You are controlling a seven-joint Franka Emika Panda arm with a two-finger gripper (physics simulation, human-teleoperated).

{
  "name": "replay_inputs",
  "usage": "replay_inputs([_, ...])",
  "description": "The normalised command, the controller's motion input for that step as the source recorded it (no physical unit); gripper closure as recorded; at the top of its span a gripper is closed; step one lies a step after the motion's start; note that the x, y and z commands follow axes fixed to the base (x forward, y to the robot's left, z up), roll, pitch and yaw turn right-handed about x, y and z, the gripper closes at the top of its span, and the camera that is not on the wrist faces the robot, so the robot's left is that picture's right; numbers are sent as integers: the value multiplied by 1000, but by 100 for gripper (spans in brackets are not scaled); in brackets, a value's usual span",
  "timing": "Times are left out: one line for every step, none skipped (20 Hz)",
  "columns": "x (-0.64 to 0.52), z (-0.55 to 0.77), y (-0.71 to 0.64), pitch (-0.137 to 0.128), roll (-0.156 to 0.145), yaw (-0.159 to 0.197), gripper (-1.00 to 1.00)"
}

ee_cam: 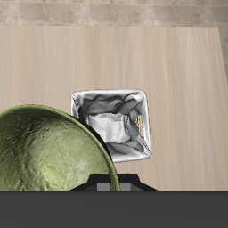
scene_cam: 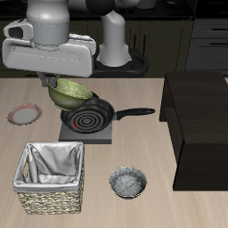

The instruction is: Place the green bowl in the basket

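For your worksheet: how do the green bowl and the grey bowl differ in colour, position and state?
Colour: the green bowl is olive with a speckled inside; the grey bowl looks metallic. Position: the green bowl is lifted above the table by the pan; the grey bowl rests near the front edge beside the basket. State: the green bowl is tilted; the grey bowl sits level. Both are small and round.

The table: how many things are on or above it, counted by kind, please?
Bowls: 2, the green bowl held up by the gripper and the grey bowl
Plates: 1, the pinkish plate
Baskets: 1, the basket
Pans: 1, the black pan
Stove plates: 1, the grey slab under the pan
Dark cabinets: 1, the cabinet
Total: 7
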Motion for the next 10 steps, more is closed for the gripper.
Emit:
replay_inputs([135, 33, -98, -25, -51, -45, 100])
replay_inputs([166, -10, -43, 16, -10, -18, 100])
replay_inputs([340, 81, -247, 2, -84, -40, 100])
replay_inputs([76, 62, 18, -22, 44, 49, 100])
replay_inputs([83, 53, -107, -17, 6, -36, 100])
replay_inputs([44, -18, 95, 5, 25, -17, 100])
replay_inputs([160, -44, -98, -14, 27, 37, 100])
replay_inputs([95, -109, -37, 34, -10, -36, 100])
replay_inputs([186, -121, -169, 0, 6, 28, 100])
replay_inputs([132, -265, -222, 35, -21, -47, 100])
